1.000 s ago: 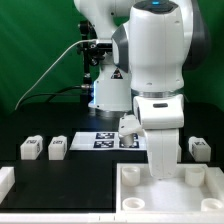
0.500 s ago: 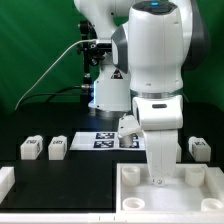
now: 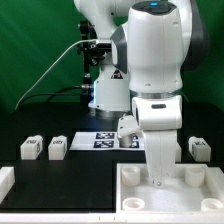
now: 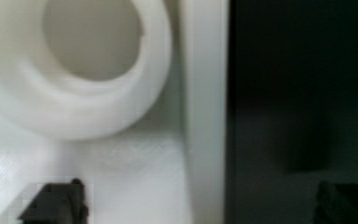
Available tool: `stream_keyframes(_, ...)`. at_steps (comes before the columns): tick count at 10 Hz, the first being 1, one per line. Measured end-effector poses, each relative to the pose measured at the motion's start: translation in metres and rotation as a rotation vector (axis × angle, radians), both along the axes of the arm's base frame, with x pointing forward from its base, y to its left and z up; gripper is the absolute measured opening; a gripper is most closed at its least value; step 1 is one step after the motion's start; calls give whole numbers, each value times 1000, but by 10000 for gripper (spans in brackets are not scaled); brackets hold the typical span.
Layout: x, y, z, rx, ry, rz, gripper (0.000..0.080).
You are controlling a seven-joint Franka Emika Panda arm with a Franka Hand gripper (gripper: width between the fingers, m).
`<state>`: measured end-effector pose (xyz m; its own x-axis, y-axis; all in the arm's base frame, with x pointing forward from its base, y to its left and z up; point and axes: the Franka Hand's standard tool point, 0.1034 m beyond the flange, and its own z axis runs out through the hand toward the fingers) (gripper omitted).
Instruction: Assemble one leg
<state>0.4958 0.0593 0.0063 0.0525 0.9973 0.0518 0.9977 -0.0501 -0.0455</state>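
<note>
Four small white legs with tag marks lie on the black table in the exterior view: two at the left (image 3: 30, 148) (image 3: 57, 147) and two at the right (image 3: 200, 149), one partly hidden behind the gripper. The large white tray-like part (image 3: 133, 198) with raised corner sockets lies at the front. My gripper (image 3: 155, 181) reaches down astride its back edge, close to the partly hidden leg. In the wrist view the gripper (image 4: 197, 204) is open and empty. Its dark fingertips (image 4: 51, 203) stand wide apart on either side of the tray's edge (image 4: 202, 120), beside a round socket (image 4: 96, 60).
The marker board (image 3: 103, 140) lies flat behind the tray, between the legs. Another white part (image 3: 5, 181) shows at the exterior view's lower left edge. The arm's base (image 3: 108, 92) and a cable stand at the back before a green curtain.
The arm has sunk very slightly toward the tray. The legs and the tray have not moved.
</note>
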Motion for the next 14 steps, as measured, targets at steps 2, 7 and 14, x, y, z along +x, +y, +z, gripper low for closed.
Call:
stream_keyframes(2, 0, 0, 0, 0, 0, -1, 649)
stream_keyframes(7, -8, 25, 31, -11, 10, -259, 649)
stream_keyframes(14, -28, 63, 42, -11, 82, -1059, 649)
